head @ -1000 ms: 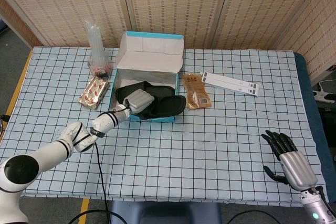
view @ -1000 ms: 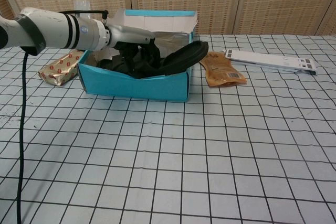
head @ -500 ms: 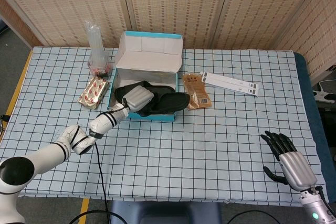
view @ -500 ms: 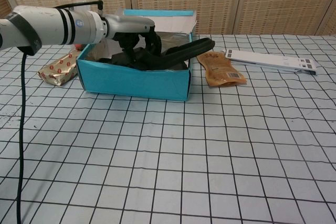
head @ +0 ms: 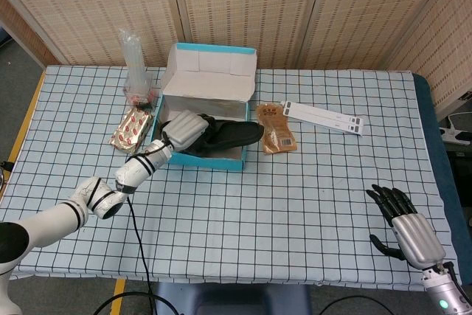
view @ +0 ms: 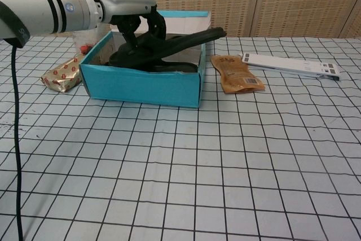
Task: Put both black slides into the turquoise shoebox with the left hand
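Slide (view: 186, 40) in left robot hand (view: 138, 18), lengthwise across shoebox (view: 141, 86), heel rightward.

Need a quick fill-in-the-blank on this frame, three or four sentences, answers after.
1. The left robot hand grips a black slide over the ____ shoebox.
2. The slide's free end sticks out past the box wall nearest the ____ snack pouch.
3. The right robot hand holds ____.

Missing words: turquoise; brown; nothing
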`<state>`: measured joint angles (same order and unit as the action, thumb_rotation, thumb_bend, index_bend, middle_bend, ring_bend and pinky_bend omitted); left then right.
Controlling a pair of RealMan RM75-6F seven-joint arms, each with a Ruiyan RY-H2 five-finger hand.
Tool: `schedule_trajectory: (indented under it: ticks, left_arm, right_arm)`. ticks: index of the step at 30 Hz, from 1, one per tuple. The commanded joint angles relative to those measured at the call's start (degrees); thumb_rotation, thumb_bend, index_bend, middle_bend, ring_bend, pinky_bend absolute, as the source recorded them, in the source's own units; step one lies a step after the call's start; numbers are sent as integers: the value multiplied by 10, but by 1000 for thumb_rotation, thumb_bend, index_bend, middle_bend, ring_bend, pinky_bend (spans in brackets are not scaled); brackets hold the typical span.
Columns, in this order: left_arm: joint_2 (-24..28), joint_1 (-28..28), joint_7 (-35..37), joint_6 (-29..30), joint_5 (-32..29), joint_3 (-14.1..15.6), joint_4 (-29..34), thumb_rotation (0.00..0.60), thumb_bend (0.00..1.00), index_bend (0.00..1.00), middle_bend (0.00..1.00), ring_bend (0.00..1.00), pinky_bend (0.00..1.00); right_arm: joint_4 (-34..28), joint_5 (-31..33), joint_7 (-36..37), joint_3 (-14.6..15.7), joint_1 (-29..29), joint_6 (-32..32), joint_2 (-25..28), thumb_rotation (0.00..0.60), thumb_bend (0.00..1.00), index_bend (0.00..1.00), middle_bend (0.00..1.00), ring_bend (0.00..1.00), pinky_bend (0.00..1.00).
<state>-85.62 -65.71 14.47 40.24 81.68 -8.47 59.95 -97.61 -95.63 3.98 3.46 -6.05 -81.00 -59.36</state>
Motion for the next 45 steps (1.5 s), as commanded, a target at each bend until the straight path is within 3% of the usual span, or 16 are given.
schedule_trajectory:
  ticks: [1,12,26,29,36,45]
  left_arm:
    - [8,5,-15,1,-4,1,7,600,672,772,799,685,739]
    - [-13,14,-63,-16,15,40,-42,600,675,772,796,678,724]
    - [-40,16,-86,-48,24,65,-73,600,674,772,796,678,724]
    - [-58,9,-102,-86,19,74,-98,600,674,772,795,678,724]
    - [-74,4,-135,-117,-1,68,-127,600,671,773,795,678,724]
    - [-68,8,-159,-142,-26,64,-97,600,670,762,767,647,687]
  right_arm:
    - [0,0,0,0,0,0,0,600,224,0,0,0,0]
    - [-2,-5,3,3,0,-1,1,600,224,0,0,0,0]
    - [-2,-6,5,6,-3,5,0,600,224,0,0,0,0]
    - [0,-5,7,5,-2,3,1,600,224,0,0,0,0]
    - [2,-3,10,5,-5,9,0,600,224,0,0,0,0]
    - [3,-4,11,5,-6,9,0,600,224,0,0,0,0]
